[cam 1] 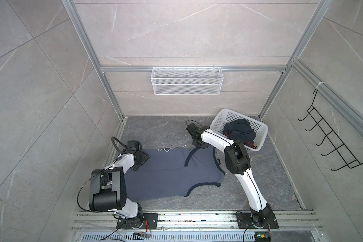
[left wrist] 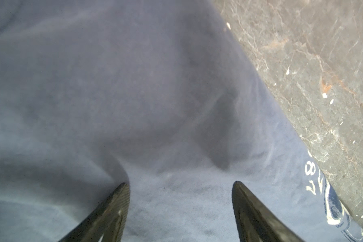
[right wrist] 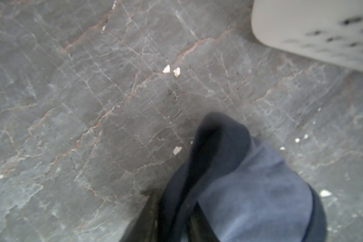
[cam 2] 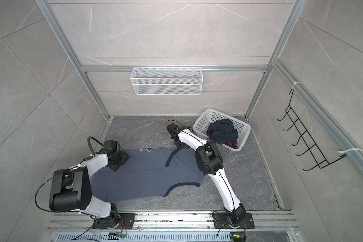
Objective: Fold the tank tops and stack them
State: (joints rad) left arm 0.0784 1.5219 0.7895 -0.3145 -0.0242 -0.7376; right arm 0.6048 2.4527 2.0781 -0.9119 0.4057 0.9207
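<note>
Right gripper (right wrist: pixel 174 213) is pinched onto the dark-trimmed strap (right wrist: pixel 208 146) of the blue tank top (cam 1: pixel 166 174). We only get that from the right wrist view, where the trim runs down between the two fingers. In both top views the wrist hides the jaws, and we just see the strap (cam 1: pixel 189 157) raised off the cloth toward the right gripper (cam 1: pixel 198 145).

Left gripper (left wrist: pixel 180 183) is spread wide, fingers (left wrist: pixel 115 209) either side of flat cloth, nothing pinched. We can't tell whether the tips touch. From above, the left gripper (cam 2: pixel 120 160) sits at the top's far left corner.

Blue tank top lies mostly flat on the grey tabletop (cam 1: pixel 260 178) between the arms, trimmed openings toward the right arm. White print (left wrist: pixel 316 184) shows clearly only in the left wrist view, right at the cloth edge. In a top view the print (cam 2: pixel 149 149) is a thin strip along the far edge.

Navy tank top (cam 1: pixel 239 131) sits bunched in the white basket (cam 1: pixel 228 115) at the far right, some maroon showing. Neither wrist view shows it. Right wrist catches only a blurred corner of the basket (right wrist: pixel 312 31).
</note>
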